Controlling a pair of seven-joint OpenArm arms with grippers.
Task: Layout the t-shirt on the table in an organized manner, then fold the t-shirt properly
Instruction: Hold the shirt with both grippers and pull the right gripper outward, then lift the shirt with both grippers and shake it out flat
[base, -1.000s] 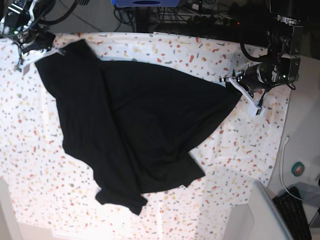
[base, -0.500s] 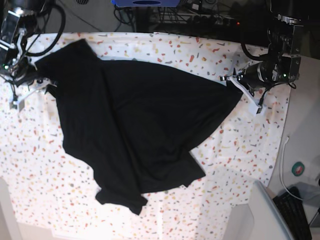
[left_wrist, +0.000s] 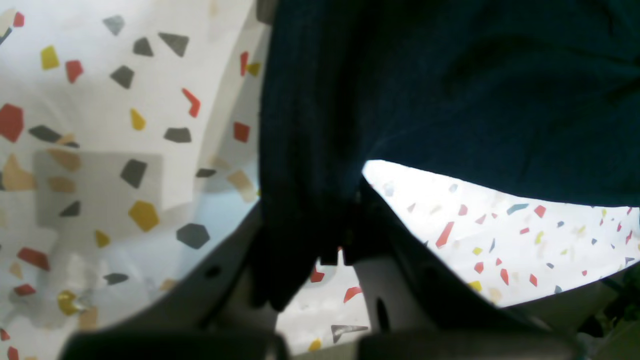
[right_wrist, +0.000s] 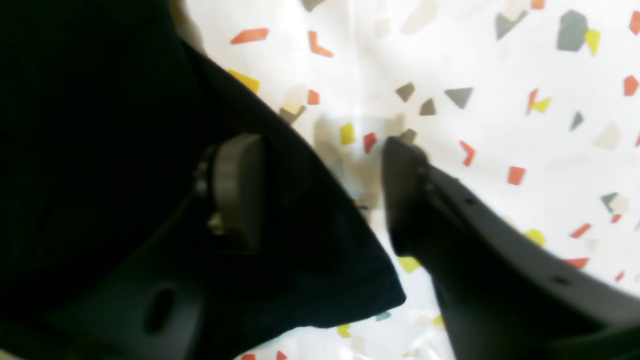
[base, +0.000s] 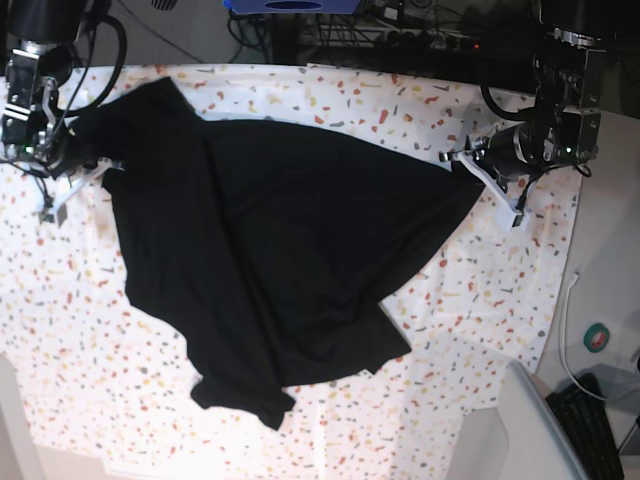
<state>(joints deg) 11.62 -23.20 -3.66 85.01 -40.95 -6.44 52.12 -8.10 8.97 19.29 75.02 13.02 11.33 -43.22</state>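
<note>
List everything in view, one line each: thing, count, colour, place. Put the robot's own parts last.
t-shirt: one, black, spread crumpled across the middle of the table, one corner at each gripper.
table: one, white with red, orange, yellow and grey flecks, under the shirt.
round object: one, green and red, off the table at the base view's right edge.
keyboard: one, black, bottom right corner of the base view.
cable: one, white, beside the table's right edge.
left gripper: one, dark fingers, shut on the shirt's corner.
right gripper: one, dark fingers, open, one finger over the shirt's edge, the other over bare table.
</note>
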